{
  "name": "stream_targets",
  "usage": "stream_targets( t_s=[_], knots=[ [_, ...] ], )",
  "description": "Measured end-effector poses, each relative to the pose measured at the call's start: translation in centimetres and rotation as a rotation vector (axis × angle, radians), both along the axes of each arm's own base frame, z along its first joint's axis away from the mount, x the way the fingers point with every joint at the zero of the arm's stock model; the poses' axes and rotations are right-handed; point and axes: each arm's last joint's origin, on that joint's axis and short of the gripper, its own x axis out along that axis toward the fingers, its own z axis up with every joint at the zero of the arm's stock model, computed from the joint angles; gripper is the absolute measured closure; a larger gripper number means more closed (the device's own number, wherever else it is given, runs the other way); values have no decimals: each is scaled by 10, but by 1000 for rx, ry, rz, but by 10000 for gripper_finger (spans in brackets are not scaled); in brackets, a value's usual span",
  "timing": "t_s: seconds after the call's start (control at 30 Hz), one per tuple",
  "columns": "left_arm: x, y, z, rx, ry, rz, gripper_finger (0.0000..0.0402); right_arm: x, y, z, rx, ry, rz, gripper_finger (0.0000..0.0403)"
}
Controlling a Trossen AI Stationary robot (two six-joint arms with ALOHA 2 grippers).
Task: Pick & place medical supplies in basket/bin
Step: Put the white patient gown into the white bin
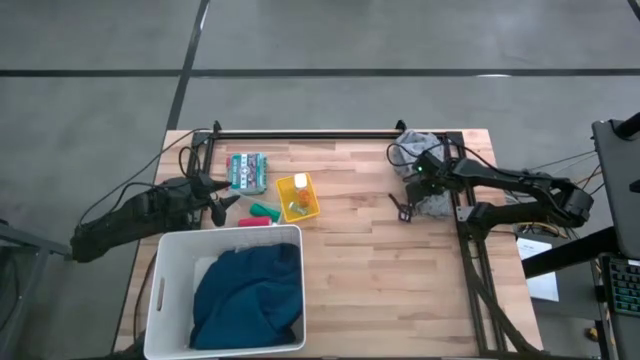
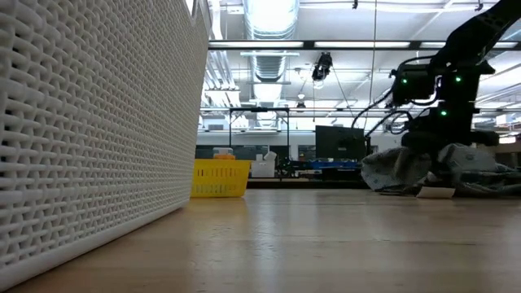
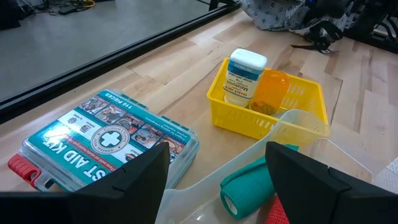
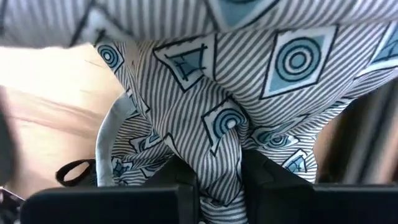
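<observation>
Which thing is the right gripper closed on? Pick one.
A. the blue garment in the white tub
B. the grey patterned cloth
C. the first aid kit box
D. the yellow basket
B: the right wrist view shows the right gripper with its fingers pinched on a fold of the grey patterned cloth, at the table's far right corner in the high view.
</observation>
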Motion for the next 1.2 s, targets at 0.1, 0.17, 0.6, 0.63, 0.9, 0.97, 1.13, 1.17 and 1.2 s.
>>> stream_targets(
  t_s=[0.1, 0.17, 0.6, 0.63, 0.9, 0.97, 1.13, 1.17, 1.2],
  knots=[
    [0, 0, 0, 0, 0, 0, 130, 7, -4, 10, -4, -40, 26, 359],
    [0, 0, 0, 0, 0, 0, 130, 11, -7, 18, -23, -59, 42, 359],
    [0, 0, 0, 0, 0, 0, 130, 32, -22, 73, -145, -185, 148, 360],
    [0, 0, 0, 0, 0, 0, 130, 33, -23, 79, -157, -201, 160, 360],
    [0, 0, 0, 0, 0, 0, 130, 35, -16, 127, -274, -340, 273, 360],
    [0, 0, 0, 0, 0, 0, 130, 34, -13, 140, -302, -382, 302, 360],
    [0, 0, 0, 0, 0, 0, 130, 30, -2, 169, -373, -478, 388, 360],
    [0, 0, 0, 0, 0, 0, 130, 29, 0, 173, -384, -491, 402, 360],
    [0, 0, 0, 0, 0, 0, 130, 29, 2, 178, -392, -506, 418, 360]
  ],
)
